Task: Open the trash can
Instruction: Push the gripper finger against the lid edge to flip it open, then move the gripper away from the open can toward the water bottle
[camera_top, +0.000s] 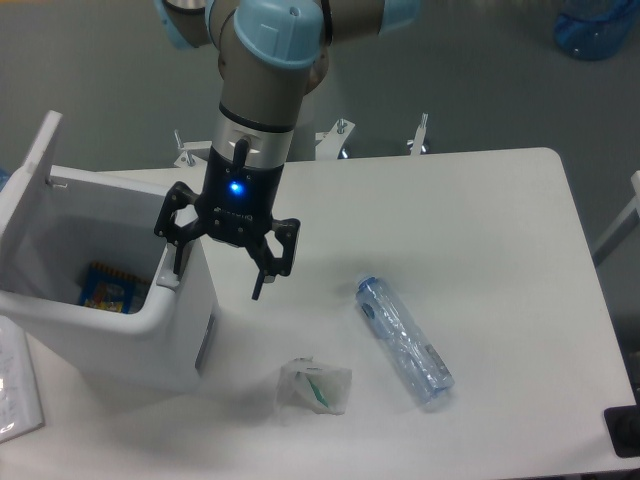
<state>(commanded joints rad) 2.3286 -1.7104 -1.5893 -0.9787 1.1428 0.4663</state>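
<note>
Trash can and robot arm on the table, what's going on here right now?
The trash can at the table's left is already open: its lid stands tilted up at the far left edge, and a blue-and-yellow packet lies inside. The arm's gripper is at the bin's right rim with its fingers spread, holding nothing. One finger is at the rim, the other over the table. A crushed plastic bottle and a crumpled clear wrapper lie on the table, untouched.

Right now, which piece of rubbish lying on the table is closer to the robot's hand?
The crumpled clear wrapper with green inside, lying just below the hand. The plastic bottle lies on its side farther right.
</note>
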